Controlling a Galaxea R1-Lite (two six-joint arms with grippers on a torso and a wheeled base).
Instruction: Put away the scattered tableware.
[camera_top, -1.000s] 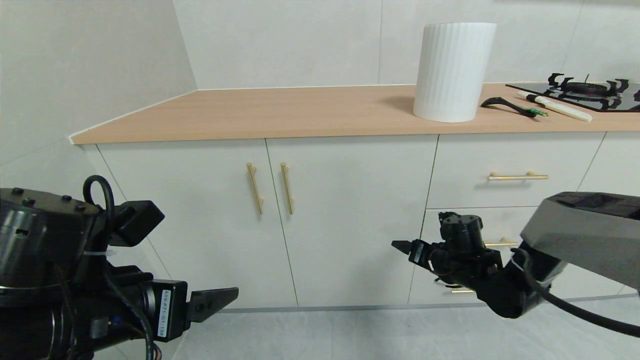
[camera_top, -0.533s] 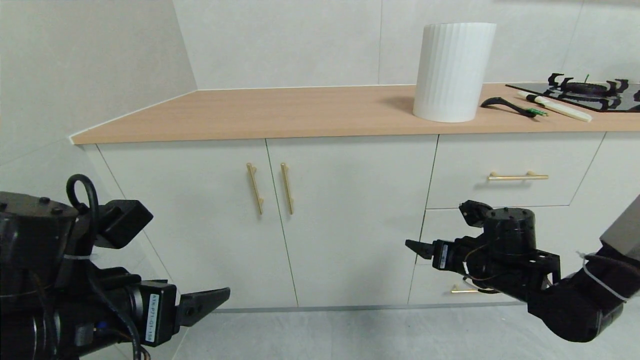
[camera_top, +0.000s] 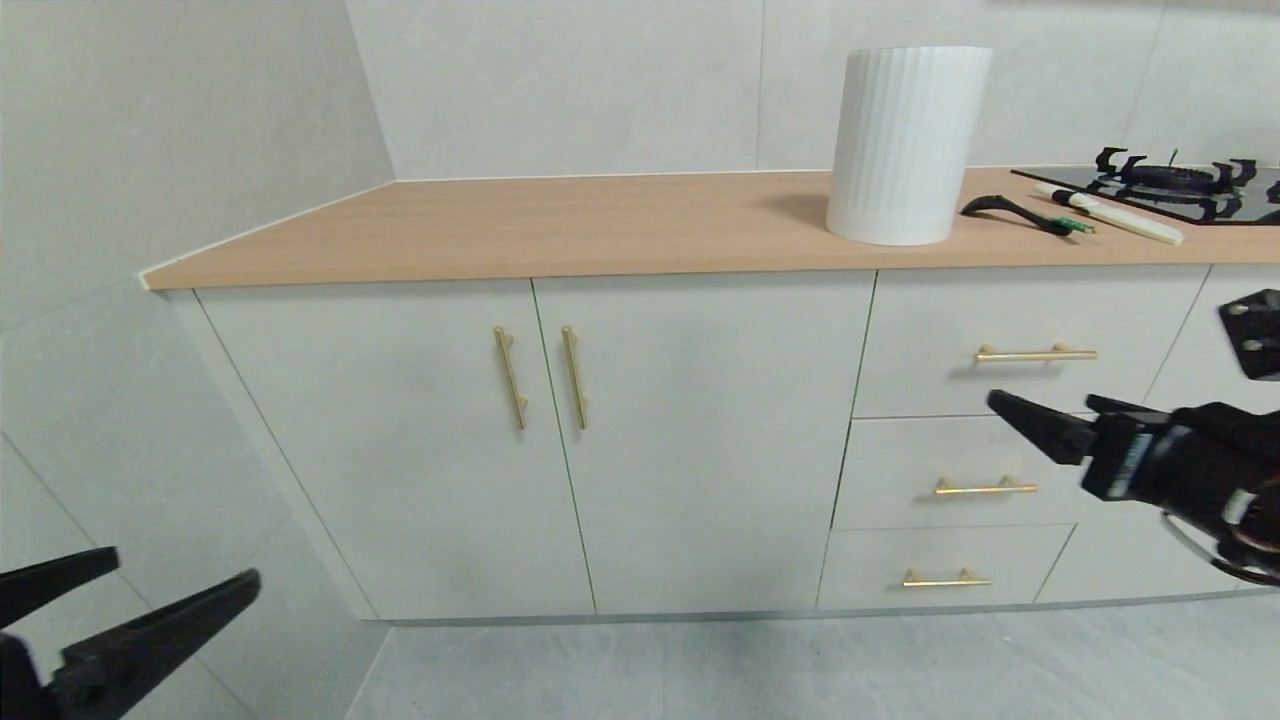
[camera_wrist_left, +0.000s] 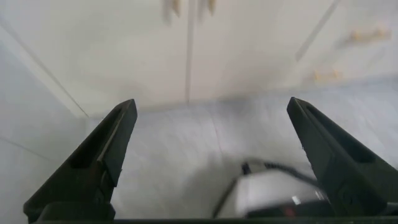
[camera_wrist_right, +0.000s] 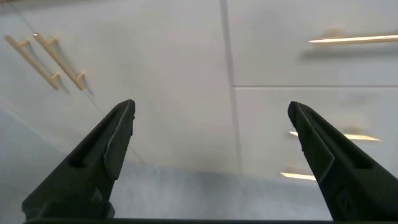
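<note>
A black spoon-like utensil (camera_top: 1012, 210) and a long white utensil (camera_top: 1115, 218) with a green bit lie on the wooden counter (camera_top: 560, 225), right of a tall white ribbed container (camera_top: 906, 140). My left gripper (camera_top: 185, 565) is open and empty, low at the left near the floor, far below the counter. In its wrist view the left gripper (camera_wrist_left: 211, 155) faces the floor and the cabinet base. My right gripper (camera_top: 1045, 402) is open and empty in front of the drawers, below the counter's edge. The right gripper (camera_wrist_right: 211, 155) faces the cabinet fronts.
A black stove (camera_top: 1170, 185) sits at the counter's far right. Under the counter are two cabinet doors with gold handles (camera_top: 540, 375) and three drawers with gold handles (camera_top: 1035, 352). A tiled wall closes the left side. Grey floor (camera_top: 760, 670) lies in front.
The left arm has pulled back to the lower left corner, leaving just its open fingers in sight. The right arm has swung right and up, from the lower drawers toward the upper ones.
</note>
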